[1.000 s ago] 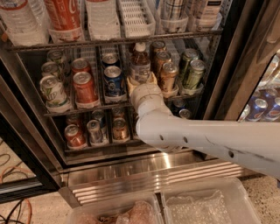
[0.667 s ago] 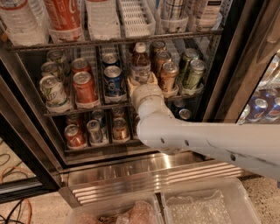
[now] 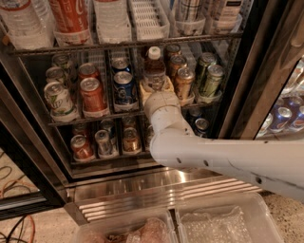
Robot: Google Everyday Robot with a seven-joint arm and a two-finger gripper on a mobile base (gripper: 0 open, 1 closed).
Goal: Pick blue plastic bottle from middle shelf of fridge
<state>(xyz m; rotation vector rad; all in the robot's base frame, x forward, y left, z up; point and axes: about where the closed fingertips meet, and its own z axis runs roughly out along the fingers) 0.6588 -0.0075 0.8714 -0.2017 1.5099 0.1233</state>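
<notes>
- Amber at the neck and white at the cap, the blue plastic bottle (image 3: 153, 66) stands upright on the middle shelf (image 3: 95, 118) of the fridge (image 3: 142, 182), taller than the cans around it.
- Low against the front of that bottle sits the gripper (image 3: 156, 88), hiding the bottle's lower label; whether it is clamped on the bottle or loose cannot be told.
- From the gripper the white arm (image 3: 213, 156) runs down and to the right of the bottle, out past the fridge's ribbed steel base.
- Just left of the bottle is a blue can (image 3: 124, 88), further left a red can (image 3: 92, 95), and furthest left a green can (image 3: 58, 98).
- Just right of the bottle is a gold can (image 3: 183, 83), with a dark green can (image 3: 211, 80) beyond it.
- Above and well to the left of the bottle a red-labelled bottle (image 3: 71, 14) stands on the upper rack.
- Below the bottle short cans fill the lower rack (image 3: 109, 159).
- Well below the bottle, in front of the base, lies a clear bin (image 3: 228, 223).
</notes>
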